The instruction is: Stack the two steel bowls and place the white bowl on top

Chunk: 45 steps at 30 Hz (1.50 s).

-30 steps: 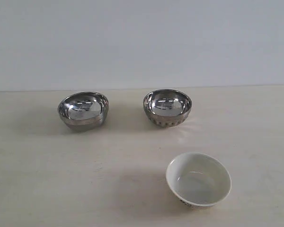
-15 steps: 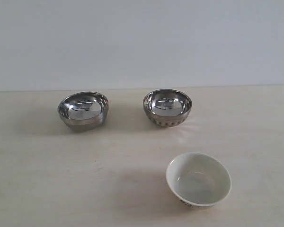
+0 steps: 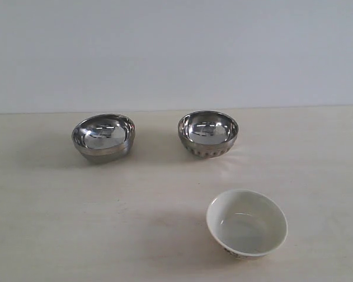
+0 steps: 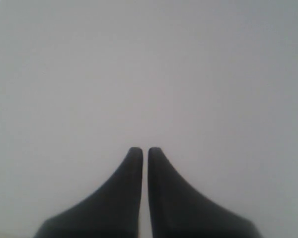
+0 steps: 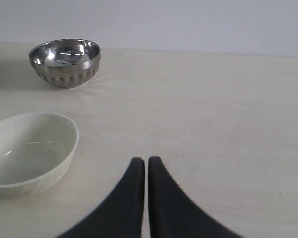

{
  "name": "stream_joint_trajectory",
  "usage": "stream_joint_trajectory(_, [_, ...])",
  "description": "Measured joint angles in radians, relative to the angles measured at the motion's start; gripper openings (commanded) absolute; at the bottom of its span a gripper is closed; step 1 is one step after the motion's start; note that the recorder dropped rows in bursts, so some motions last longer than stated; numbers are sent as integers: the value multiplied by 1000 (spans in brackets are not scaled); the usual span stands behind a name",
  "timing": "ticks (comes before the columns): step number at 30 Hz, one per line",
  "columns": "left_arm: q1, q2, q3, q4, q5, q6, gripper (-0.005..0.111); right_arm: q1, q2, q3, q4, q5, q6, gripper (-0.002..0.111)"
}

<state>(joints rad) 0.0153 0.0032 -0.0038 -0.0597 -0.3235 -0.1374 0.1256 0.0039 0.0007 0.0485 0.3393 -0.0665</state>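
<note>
Currently no bowl is stacked. On the desk (image 3: 59, 223) the smooth steel bowl (image 3: 103, 138) stands at the back left and the ribbed steel bowl (image 3: 207, 134) at the back centre, well apart from it. The white bowl (image 3: 246, 223) sits nearer the front, right of centre. All three are upright and apart from one another.

The left fingers (image 4: 131, 168) are closed with only a thin slit between the tips, and they hold nothing. The right fingers (image 5: 134, 173) are in the same condition.

Step in hand, as judged: nest one steel bowl into the other.
- Spread the fingers before descending.
- Grip the rim with one finger inside the bowl and one outside. Polished steel is likely to slip, so seat the grip fully.
- Lift clear of the desk and centre the bowl over the second one.
- Lower it until it is seated, then release. Do not drop it.
- Leave the white bowl until last.

View coverage:
- The exterior view alone shows all three bowls and their layout. It shows neither arm.
- The right wrist view shows the finger state, with the ribbed steel bowl and the white bowl ahead.
- The left wrist view shows only closed fingers against a plain pale surface, with no bowl.
</note>
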Motion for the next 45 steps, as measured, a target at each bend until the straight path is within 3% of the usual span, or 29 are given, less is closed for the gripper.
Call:
stream_joint_trajectory(5, [0,-1,-25,0,-80,-117,4,0,0,0,0,0,0,0])
stream_joint_trajectory(11, [0,118,-197,0,-98,-135,4,0,0,0,0,0,0,0])
stream_joint_trajectory(18, [0,457,-475,0,-76,-209,4,0,0,0,0,0,0,0])
stream_joint_trajectory(23, [0,750,-701,35,49,-210,4,0,0,0,0,0,0,0])
stream_joint_trajectory(26, [-2,1011,-917,116,204,-210,32,0,0,0,0,0,0,0])
stream_joint_trajectory(27, [-6,1077,-954,133,242,-210,53,0,0,0,0,0,0,0])
stream_joint_trajectory(29, [-11,1217,-1018,150,341,-210,83,0,0,0,0,0,0,0])
stream_joint_trajectory(30, [-13,1297,-1048,150,405,-210,86,0,0,0,0,0,0,0])
stream_joint_trajectory(36, [-30,1552,-1136,51,599,-79,82,0,0,0,0,0,0,0])
stream_joint_trajectory(45, [-38,1812,-1293,-456,722,417,82,0,0,0,0,0,0,0])
